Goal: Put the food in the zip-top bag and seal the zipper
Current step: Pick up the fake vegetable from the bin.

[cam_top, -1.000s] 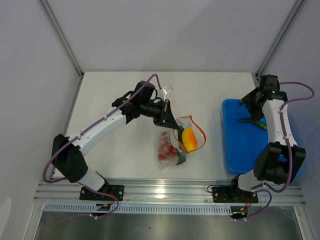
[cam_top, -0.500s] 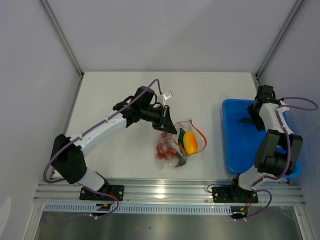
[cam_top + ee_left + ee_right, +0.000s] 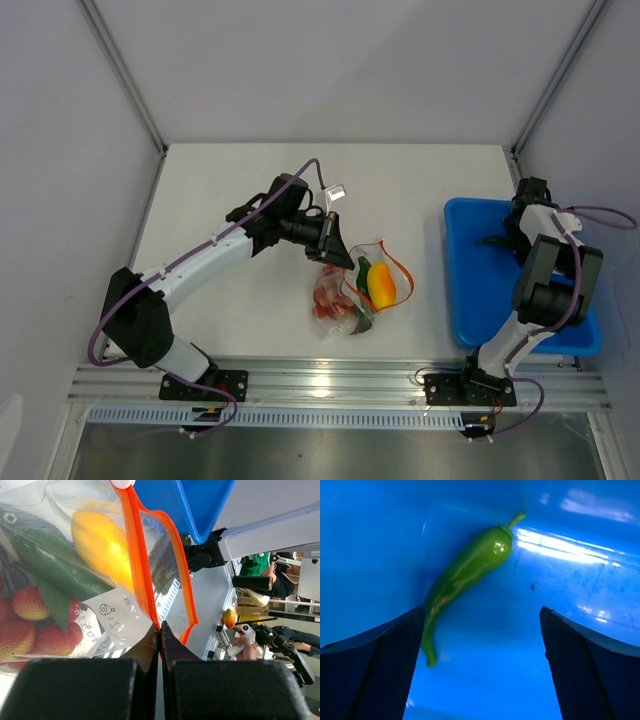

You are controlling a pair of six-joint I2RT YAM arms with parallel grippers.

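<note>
Wide-spread right fingers (image 3: 375, 670) should grip the light, slick long green toy pepper (image 3: 470, 570) mid-body; left fingers (image 3: 151, 647) pinch the clear bag (image 3: 112, 625) by its orange zipper (image 3: 140, 565).

**Three cameras, one desk (image 3: 420, 180)**

The top external camera is looking down from above the near edge, taking in the whole desk. The left wrist camera is sitting tight against the zip-top bag (image 3: 100, 615) mid-desk. The right wrist camera is facing closely into the blue bin (image 3: 370, 530) at the right edge. The overhead view is sharing both.
</note>
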